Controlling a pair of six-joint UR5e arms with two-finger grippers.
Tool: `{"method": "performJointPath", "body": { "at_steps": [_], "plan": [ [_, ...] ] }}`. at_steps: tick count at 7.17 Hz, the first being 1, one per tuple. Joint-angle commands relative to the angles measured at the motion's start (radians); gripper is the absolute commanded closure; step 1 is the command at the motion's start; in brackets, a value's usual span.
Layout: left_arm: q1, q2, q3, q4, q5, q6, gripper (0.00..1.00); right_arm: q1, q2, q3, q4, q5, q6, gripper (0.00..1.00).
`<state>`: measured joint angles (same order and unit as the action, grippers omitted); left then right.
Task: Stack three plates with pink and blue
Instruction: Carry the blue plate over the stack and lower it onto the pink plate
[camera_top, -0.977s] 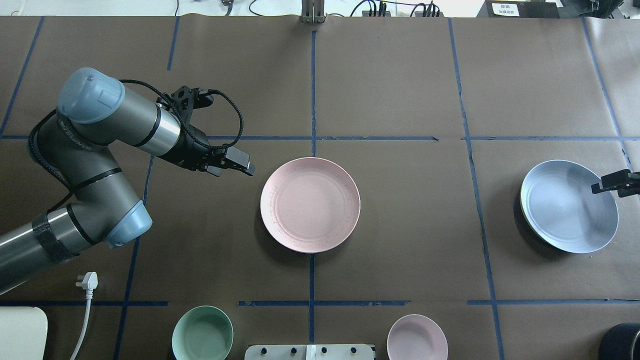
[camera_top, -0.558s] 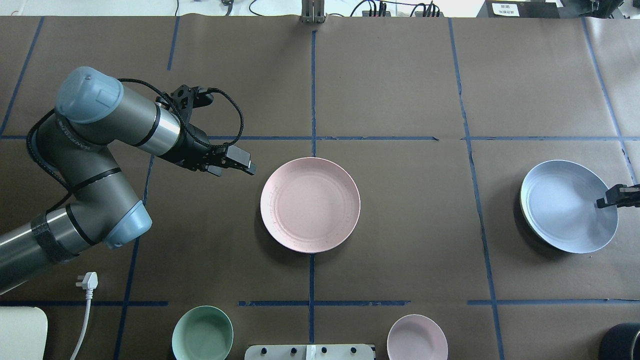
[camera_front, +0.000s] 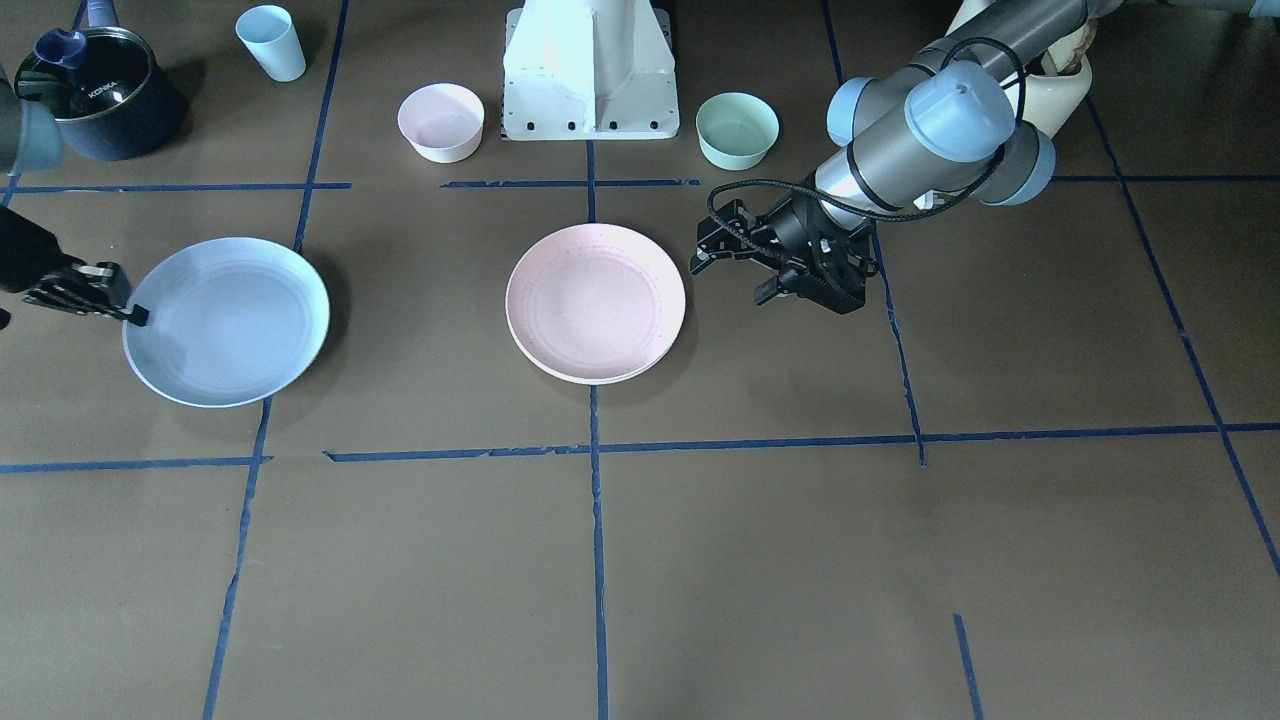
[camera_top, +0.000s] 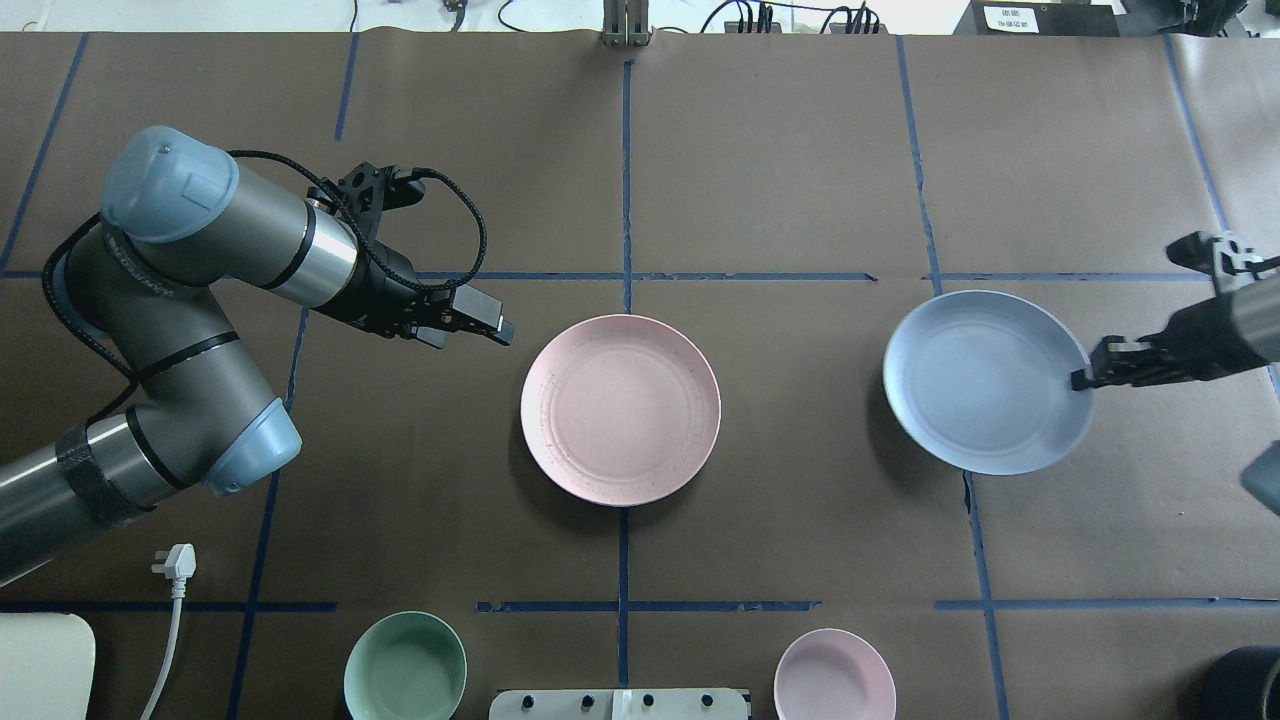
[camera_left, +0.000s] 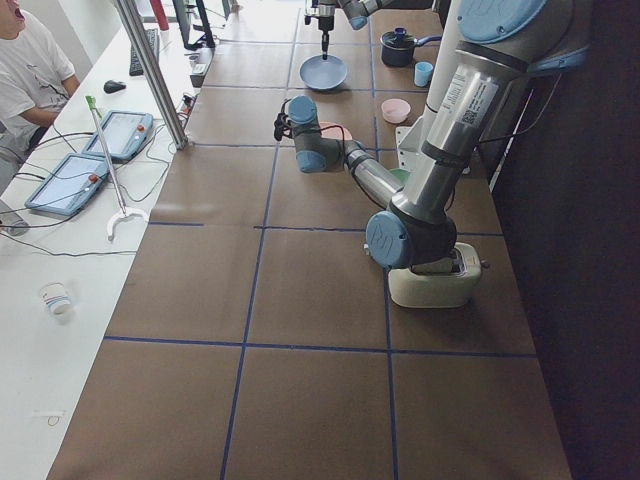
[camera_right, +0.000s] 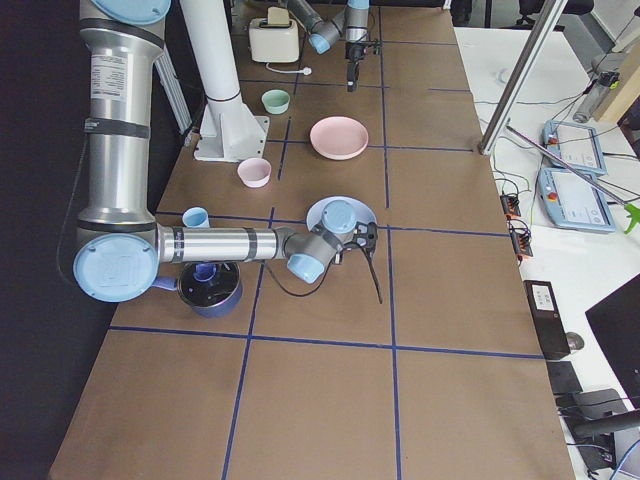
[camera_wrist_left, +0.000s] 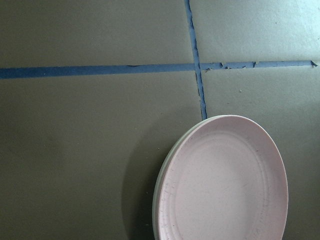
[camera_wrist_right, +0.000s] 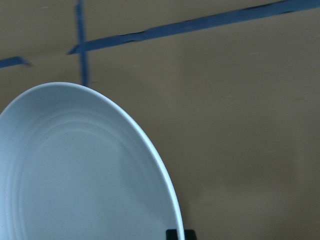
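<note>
The pale pink plate (camera_top: 620, 410) lies at the table's middle, also in the front view (camera_front: 595, 300). The left wrist view shows a cream-white plate's rim (camera_wrist_left: 156, 200) under the pink plate (camera_wrist_left: 225, 185). My right gripper (camera_top: 1085, 378) is shut on the near-right rim of the light blue plate (camera_top: 985, 380) and holds it above the table, right of the pink plate. The blue plate also shows in the front view (camera_front: 228, 320) and the right wrist view (camera_wrist_right: 75, 175). My left gripper (camera_top: 470, 335) is open and empty, just left of the pink plate.
A mint-green bowl (camera_top: 405, 665) and a small pink bowl (camera_top: 835, 675) stand beside the robot base (camera_front: 590, 70). A dark pot (camera_front: 100, 95) and a light blue cup (camera_front: 270, 42) stand at the robot's right. A white plug and cable (camera_top: 178, 562) lie near left.
My right gripper has closed on the blue plate's rim, lifted it and carried it left towards the pink plate. My left arm has drawn back very slightly.
</note>
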<state>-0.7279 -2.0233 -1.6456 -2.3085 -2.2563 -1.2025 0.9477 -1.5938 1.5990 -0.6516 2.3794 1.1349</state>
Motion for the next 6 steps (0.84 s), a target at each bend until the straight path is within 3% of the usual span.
{"method": "performJointPath", "body": {
  "at_steps": [1, 2, 4, 6],
  "plan": [
    [-0.015, 0.000, -0.014, 0.000, 0.000, 0.000, 0.00, -0.188, 0.293, 0.032, -0.090, -0.072, 0.333, 1.00],
    [-0.018, 0.001, -0.013, 0.000, 0.001, 0.000, 0.00, -0.211, 0.405, 0.035, -0.171, -0.138, 0.373, 1.00],
    [-0.027, 0.005, -0.013, 0.000, 0.001, 0.000, 0.00, -0.335, 0.425, 0.079, -0.198, -0.303, 0.379, 1.00],
    [-0.033, 0.006, -0.014, 0.000, 0.000, -0.002, 0.00, -0.406, 0.472, 0.081, -0.303, -0.379, 0.378, 1.00]
  ]
}}
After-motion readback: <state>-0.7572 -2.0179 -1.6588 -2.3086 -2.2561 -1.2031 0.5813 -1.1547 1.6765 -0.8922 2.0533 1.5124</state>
